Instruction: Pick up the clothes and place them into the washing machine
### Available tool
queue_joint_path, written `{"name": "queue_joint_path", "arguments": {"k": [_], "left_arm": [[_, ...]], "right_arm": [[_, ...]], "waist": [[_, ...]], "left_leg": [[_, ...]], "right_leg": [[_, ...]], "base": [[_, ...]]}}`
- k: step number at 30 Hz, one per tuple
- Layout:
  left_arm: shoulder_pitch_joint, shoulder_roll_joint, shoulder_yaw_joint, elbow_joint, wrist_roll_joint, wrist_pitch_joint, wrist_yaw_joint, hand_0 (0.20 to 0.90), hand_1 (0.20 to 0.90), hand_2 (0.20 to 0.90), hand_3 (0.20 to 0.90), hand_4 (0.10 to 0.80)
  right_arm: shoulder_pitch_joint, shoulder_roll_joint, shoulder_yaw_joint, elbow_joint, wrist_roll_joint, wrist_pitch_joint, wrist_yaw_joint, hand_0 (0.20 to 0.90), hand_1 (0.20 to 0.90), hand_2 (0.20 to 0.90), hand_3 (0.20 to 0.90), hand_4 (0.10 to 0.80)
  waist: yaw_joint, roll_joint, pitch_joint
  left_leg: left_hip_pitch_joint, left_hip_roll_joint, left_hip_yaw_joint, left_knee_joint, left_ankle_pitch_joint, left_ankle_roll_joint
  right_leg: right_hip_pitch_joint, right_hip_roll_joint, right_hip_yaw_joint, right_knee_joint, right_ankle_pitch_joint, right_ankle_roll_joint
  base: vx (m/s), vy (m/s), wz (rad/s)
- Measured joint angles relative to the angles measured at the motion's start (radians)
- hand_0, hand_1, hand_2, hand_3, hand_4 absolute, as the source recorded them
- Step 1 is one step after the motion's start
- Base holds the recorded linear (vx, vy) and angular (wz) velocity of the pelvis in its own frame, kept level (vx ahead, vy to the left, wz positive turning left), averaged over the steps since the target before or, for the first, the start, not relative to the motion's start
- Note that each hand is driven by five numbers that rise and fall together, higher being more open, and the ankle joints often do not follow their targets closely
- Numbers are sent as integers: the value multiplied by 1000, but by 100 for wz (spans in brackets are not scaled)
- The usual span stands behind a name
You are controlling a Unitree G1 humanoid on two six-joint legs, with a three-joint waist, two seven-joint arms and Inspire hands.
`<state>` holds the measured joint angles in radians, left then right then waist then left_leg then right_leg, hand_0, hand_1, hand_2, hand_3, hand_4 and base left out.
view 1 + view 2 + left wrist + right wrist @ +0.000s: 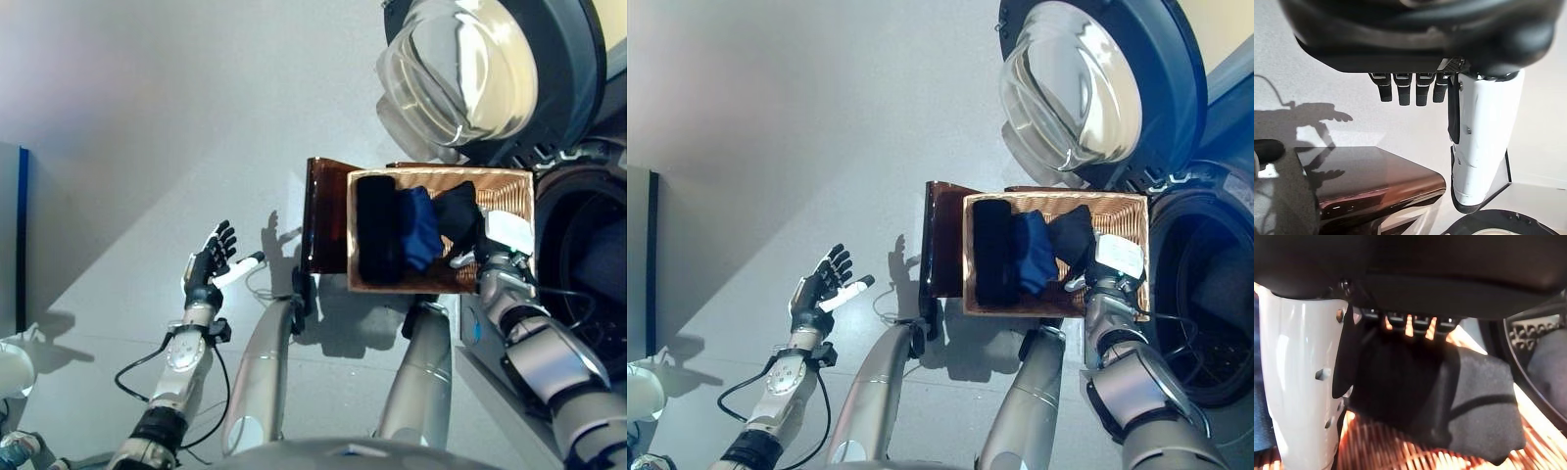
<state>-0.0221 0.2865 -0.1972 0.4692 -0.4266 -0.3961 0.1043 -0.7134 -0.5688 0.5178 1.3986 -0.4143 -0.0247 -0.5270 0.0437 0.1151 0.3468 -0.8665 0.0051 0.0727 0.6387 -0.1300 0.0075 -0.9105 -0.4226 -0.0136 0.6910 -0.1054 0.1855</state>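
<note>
Clothes [416, 235] lie in the basket [509, 181] right of centre; right hand [498, 257] reaches in, grip hidden, while the spread left hand [208, 264] hangs far left.

There is one wicker basket [1054, 204]. Inside it lie three pieces of clothing: one long black piece [991, 251], one blue piece [1032, 251] and one more black piece [1073, 233]. One brown stool [940, 240] stands under the basket. There is one washing machine [1210, 294], with one round glass door [1083, 83]. Two robot hands are visible, the left hand [815, 289] and the right hand [1112, 266].
</note>
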Motion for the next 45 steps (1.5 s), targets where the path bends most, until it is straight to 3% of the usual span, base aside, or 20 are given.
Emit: {"name": "queue_joint_path", "arguments": {"k": [1,2,24,28,30,36,40,45], "left_arm": [[0,0,0,0,0,0,-2,900,900,900,900,800],[0,1,0,0,0,0,-3,900,900,900,900,800],[3,3,9,-3,1,5,-12,900,900,900,900,800],[3,4,30,-3,1,5,-8,900,900,900,900,800],[5,6,32,-6,5,5,2,900,900,900,900,800],[30,9,38,-8,5,7,17,900,900,900,900,800],[40,9,45,-6,4,7,17,900,900,900,900,800],[40,9,56,-6,-1,7,16,900,900,900,900,800]], "right_arm": [[-1,0,0,2,0,4,1,900,900,900,900,800],[-3,0,0,2,-1,5,2,200,200,200,200,300],[-9,3,-11,34,-9,48,0,200,200,200,200,300],[-8,4,-55,30,18,41,0,200,200,200,200,300],[-2,8,-191,7,139,8,1,200,200,200,200,300],[80,37,-522,-141,804,-198,47,200,200,200,200,300],[108,65,-601,-167,1097,-291,122,200,200,200,200,300],[126,126,-675,-180,1383,-342,225,200,200,200,200,300]], "waist": [[2,0,0],[3,0,0],[6,4,-3],[2,4,-4],[-1,4,-5],[-23,3,-7],[-35,1,-8],[-56,1,-8]], "left_leg": [[-1,0,0,5,-2,0],[-2,0,1,7,-3,0],[-15,0,-3,23,-6,3],[-15,1,-3,24,-6,3],[-15,0,-2,24,-6,3],[-16,2,2,23,-12,6],[-16,5,5,23,-15,6],[-15,6,8,23,-20,8]], "right_leg": [[-3,0,2,5,-2,-2],[-4,0,3,7,-2,-2],[-8,0,3,13,-2,-2],[-8,0,3,13,-2,-2],[-8,0,3,12,-2,-2],[-8,2,4,1,-2,-2],[-7,5,4,-10,0,0],[-4,7,5,-15,3,4]], "base": [[0,0,0],[0,0,0],[0,0,0],[0,0,0],[0,0,0],[10,-3,-1],[8,-1,-4],[2,-1,-1]]}}
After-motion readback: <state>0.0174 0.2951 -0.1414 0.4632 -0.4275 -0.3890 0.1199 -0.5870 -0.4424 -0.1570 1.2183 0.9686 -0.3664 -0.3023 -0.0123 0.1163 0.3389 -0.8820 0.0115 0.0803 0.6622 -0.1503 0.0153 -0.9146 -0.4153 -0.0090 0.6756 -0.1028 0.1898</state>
